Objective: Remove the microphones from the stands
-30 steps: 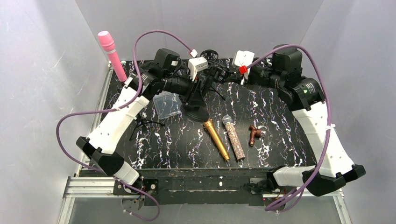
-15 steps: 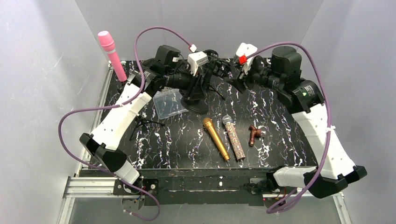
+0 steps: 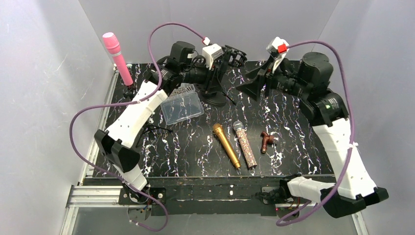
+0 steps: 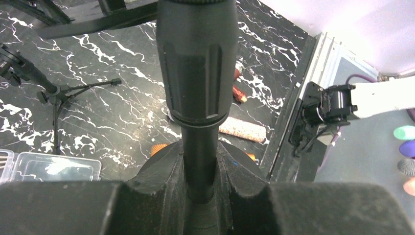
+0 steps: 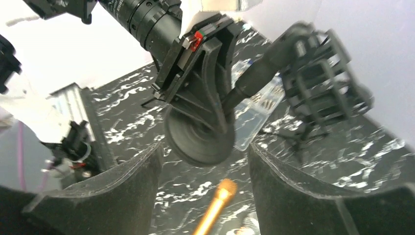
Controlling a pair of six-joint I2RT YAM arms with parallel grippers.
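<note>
Top external: right hand (image 3: 248,87) wider, farther from stand (image 3: 218,99) than before.

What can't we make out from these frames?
- Cradle, loaded or empty: blurred in the right wrist view, too small and dark in the top view.
- Stand top: cut off by the upper edge of the left wrist view, while the left gripper clamps the pole low down.
- Gold mic tail: cut off by the lower edge of the right wrist view.
- Box contents: too small in the top view.
</note>
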